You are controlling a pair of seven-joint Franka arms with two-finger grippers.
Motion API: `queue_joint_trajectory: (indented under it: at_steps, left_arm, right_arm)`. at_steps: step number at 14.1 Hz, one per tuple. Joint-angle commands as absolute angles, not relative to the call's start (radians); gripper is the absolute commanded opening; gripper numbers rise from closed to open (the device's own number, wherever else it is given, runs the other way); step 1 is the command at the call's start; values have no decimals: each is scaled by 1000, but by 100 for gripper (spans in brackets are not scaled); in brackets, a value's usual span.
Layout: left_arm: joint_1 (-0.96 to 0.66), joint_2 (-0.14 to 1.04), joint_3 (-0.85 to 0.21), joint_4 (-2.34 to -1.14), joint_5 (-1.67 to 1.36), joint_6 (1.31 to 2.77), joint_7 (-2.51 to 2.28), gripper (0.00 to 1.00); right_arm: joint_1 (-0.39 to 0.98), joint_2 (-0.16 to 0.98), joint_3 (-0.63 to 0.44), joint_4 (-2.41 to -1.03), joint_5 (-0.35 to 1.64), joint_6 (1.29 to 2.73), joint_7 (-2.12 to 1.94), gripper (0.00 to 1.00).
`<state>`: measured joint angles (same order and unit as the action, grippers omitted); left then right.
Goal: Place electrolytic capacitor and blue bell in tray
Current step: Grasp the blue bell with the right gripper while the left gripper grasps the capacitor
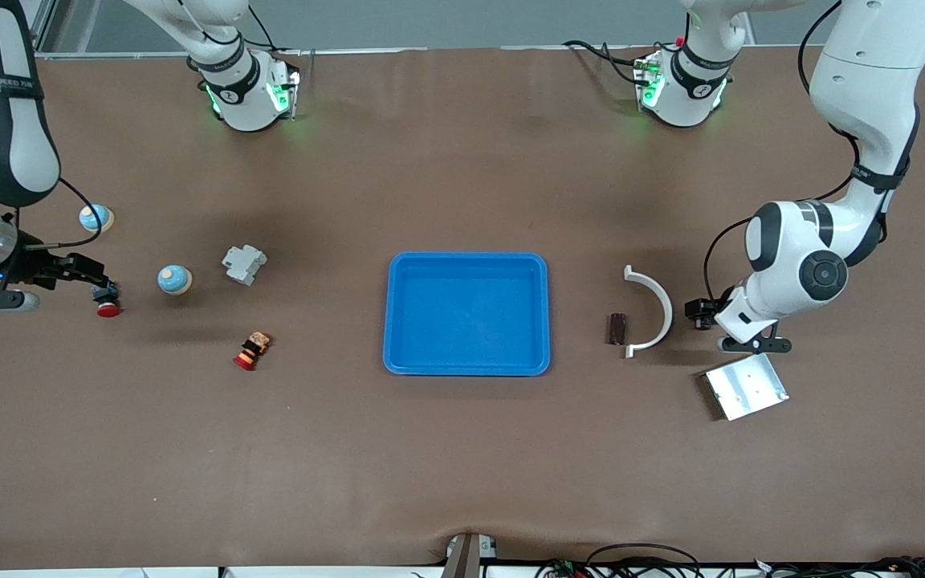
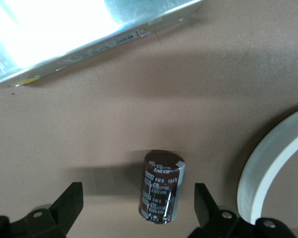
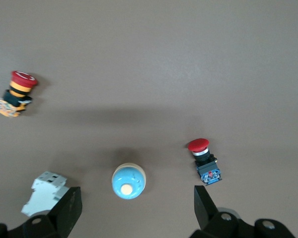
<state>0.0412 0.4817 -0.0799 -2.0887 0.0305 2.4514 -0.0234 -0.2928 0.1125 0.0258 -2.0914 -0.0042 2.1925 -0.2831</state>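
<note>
We note both end effectors spread: left end effector [image 2: 138, 208] over the dark-maroon cylindrical electrolytic capacitor [image 2: 162, 187], right end effector [image 3: 137, 210] over the round light-blue bell [image 3: 128, 181].

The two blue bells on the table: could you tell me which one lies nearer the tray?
The blue bell beside the grey breaker; the other bell sits farther from the tray.

The front camera looks down from high across the desk [image 1: 462, 466] toward both robot bases. Each wrist camera looks straight down from close above (the left much closer), sharing the capacitor [image 2: 161, 187] [image 1: 617, 327] and the blue bell [image 3: 128, 181] [image 1: 175, 279] with the front view.
</note>
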Motion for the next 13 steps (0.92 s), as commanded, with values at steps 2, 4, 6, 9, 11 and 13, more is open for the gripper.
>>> queue_joint_trajectory:
  at_steps: [2, 4, 6, 9, 11, 13]
  left_arm:
    - [32, 489, -81, -2074, 46, 2457, -37, 52]
    - [32, 489, -81, -2074, 46, 2457, -38, 30]
    - [25, 486, -80, -2074, 51, 2456, -41, 3]
    - [25, 480, -80, -2074, 51, 2453, -51, 0]
    - [26, 469, -80, -2074, 51, 2445, -51, 0]
    - [26, 436, -80, -2074, 51, 2438, -52, 0]
  right_arm:
    - [-302, 71, 43, -2233, 3, 2301, -275, 100]
    - [-301, 71, 43, -2278, 12, 2351, -275, 100]
    - [-301, 75, 43, -2315, 12, 2410, -273, 100]
    - [-299, 92, 43, -2365, 12, 2503, -273, 100]
    - [-301, 117, 41, -2394, 12, 2552, -273, 100]
    - [-301, 121, 43, -2445, 12, 2629, -273, 100]
